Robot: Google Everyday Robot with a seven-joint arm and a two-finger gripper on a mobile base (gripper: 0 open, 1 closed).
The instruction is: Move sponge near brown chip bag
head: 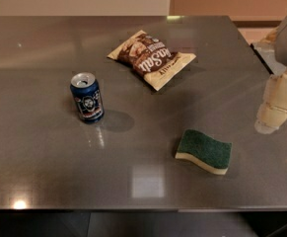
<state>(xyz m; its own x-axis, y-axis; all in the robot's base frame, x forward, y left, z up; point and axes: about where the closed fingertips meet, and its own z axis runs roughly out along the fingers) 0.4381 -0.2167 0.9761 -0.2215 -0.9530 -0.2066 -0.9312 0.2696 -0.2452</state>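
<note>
At the right edge hovered the gripper (273, 110), its state unclear; approach seemed pending, needing descent onto the sponge (203, 150), well below the bag (151, 58).

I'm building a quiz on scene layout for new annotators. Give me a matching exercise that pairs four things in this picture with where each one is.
Column 1
1. sponge
2. brown chip bag
3. blue soda can
4. end effector

Column 2
A. far side, near the centre, lying flat
B. left, standing upright
C. right edge of the view, hovering
D. near side, right of centre

Pairs: 1-D, 2-A, 3-B, 4-C
</note>
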